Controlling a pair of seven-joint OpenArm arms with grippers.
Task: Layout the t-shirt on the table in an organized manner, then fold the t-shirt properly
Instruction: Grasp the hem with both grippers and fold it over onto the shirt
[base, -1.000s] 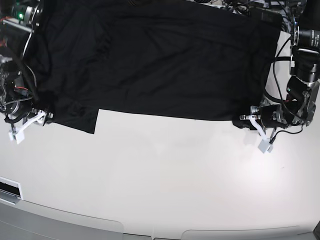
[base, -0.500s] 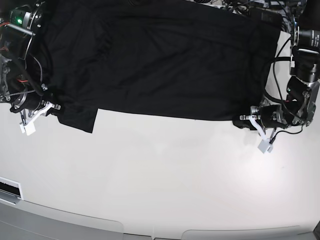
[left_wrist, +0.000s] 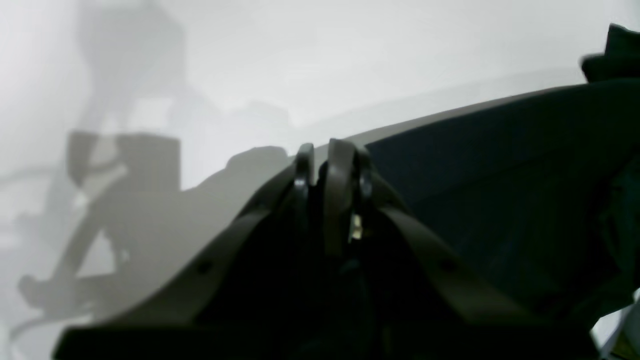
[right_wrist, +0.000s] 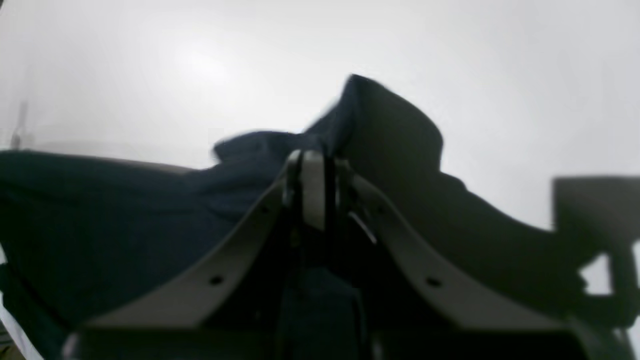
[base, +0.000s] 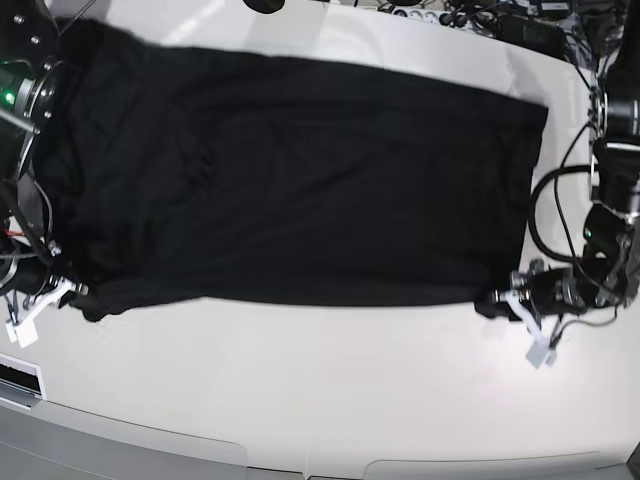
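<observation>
A: Where do we see the t-shirt (base: 290, 175) against the grippers?

B: We see it spread across the far half of the table (base: 320, 390), with its near hem running between them. The left gripper (base: 522, 302) sits at the hem's corner on the base view's right; the right gripper (base: 45, 297) sits at the opposite corner, on that view's left.

A: And how do we read their jaws?

B: In the left wrist view we find the left gripper (left_wrist: 331, 165) pressed together, with dark cloth (left_wrist: 500, 190) reaching up to the fingers; in the right wrist view the right gripper (right_wrist: 314, 175) is likewise closed, a bunched peak of fabric (right_wrist: 380, 125) rising just beyond its tips. So we take both as pinching the shirt.

A: What do we make of the surfaces?

B: We see a smooth, glossy white tabletop that catches the arm's shadow, dark fingers, and soft matte black fabric.

A: And the shirt's look?

B: We see a broad, nearly rectangular sheet, mostly flat with faint creases, slightly rumpled at the right gripper's corner.
</observation>
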